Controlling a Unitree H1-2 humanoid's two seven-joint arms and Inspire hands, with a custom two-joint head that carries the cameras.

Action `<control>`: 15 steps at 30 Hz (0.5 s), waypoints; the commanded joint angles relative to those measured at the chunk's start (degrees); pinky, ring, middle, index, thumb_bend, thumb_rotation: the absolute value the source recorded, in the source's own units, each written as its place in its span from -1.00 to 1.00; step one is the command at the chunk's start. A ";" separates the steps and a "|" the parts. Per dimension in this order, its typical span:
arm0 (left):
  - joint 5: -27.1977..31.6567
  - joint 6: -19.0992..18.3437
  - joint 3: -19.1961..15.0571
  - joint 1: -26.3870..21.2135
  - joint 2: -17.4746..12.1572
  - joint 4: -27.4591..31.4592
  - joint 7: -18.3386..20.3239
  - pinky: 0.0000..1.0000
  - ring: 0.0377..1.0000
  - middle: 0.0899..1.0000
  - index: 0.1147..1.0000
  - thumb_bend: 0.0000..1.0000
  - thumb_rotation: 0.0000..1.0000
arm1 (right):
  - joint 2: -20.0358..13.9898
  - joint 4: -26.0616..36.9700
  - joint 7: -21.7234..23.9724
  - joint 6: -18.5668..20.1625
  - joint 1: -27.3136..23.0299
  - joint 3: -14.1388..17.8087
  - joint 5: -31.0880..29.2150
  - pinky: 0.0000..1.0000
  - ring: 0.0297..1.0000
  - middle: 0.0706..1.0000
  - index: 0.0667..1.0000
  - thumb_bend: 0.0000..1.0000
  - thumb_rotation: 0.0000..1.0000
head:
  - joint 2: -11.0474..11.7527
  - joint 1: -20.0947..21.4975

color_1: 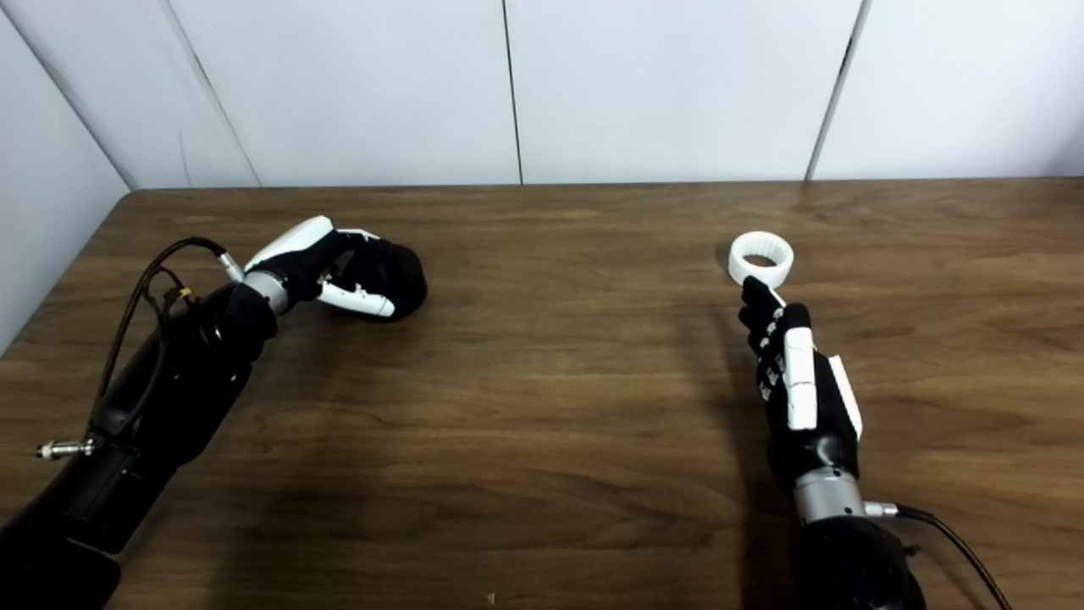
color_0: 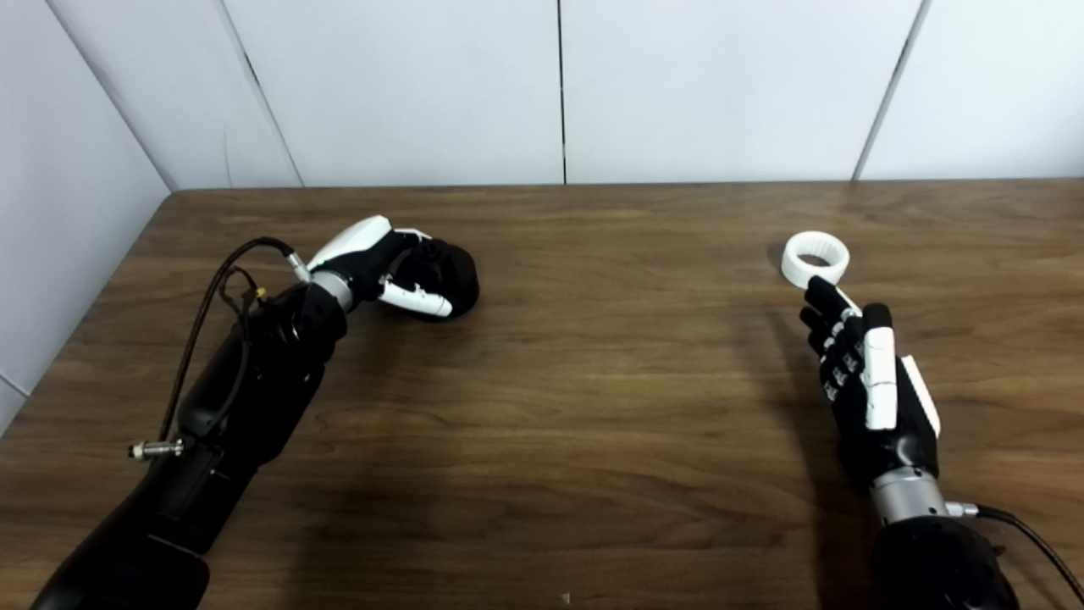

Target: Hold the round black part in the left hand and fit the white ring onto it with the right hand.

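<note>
Wooden counter (color_0: 593, 356) carries both parts. Left hand (color_0: 398, 271) lies at far left, fingers open at the round black part (color_0: 453, 275), which rests on the surface. White ring (color_0: 815, 258) sits flat at far right. Right hand (color_0: 868, 381) holds nothing, fingers extended, tips in the air short of the ring.

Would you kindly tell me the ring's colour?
White ring; clearest in the left eye view.

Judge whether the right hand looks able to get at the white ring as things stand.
Probably yes. The right hand is open, its fingertips in the air short of the white ring, which lies alone on the table with nothing between them.
</note>
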State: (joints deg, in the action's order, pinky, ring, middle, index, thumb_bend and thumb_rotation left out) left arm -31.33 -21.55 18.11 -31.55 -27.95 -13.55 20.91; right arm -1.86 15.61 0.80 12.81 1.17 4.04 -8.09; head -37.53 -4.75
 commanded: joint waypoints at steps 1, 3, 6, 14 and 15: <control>-1.33 0.42 -0.43 -2.15 -1.16 1.10 -1.07 0.81 1.00 0.88 0.52 0.89 -0.33 | -0.27 2.69 0.52 -1.95 -0.48 0.22 -0.61 1.00 0.88 0.85 0.74 0.28 1.00 | -0.04 -0.05; -1.46 0.21 -0.43 -1.91 -1.11 1.44 -1.02 0.80 1.00 0.89 0.50 0.87 -0.35 | -0.33 2.85 0.59 -1.84 -0.47 0.19 -0.63 1.00 0.89 0.85 0.74 0.29 1.00 | -0.11 -0.05; -1.55 0.41 -0.37 -1.44 -1.17 2.00 -0.99 0.79 1.00 0.89 0.49 0.84 -0.37 | -0.46 2.99 0.66 -1.78 -0.49 0.08 -0.50 1.00 0.89 0.85 0.73 0.28 1.00 | -0.12 0.03; -3.56 4.58 0.28 1.78 -1.42 4.10 -4.44 0.73 1.00 0.85 0.48 0.81 -0.40 | -0.53 3.45 0.42 -1.43 -0.71 0.21 -0.54 1.00 0.87 0.83 0.72 0.27 1.00 | -0.19 0.26; -3.78 5.14 0.20 2.38 -1.29 4.60 -4.97 0.73 1.00 0.84 0.48 0.81 -0.40 | -0.57 3.47 0.43 -1.32 -0.78 0.29 -0.64 1.00 0.86 0.83 0.72 0.26 1.00 | -0.21 0.24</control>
State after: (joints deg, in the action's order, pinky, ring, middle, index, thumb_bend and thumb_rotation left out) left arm -33.72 -18.23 18.66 -28.19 -27.96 -10.77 17.75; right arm -2.17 16.58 0.81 12.89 1.21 4.12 -8.16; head -37.71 -4.48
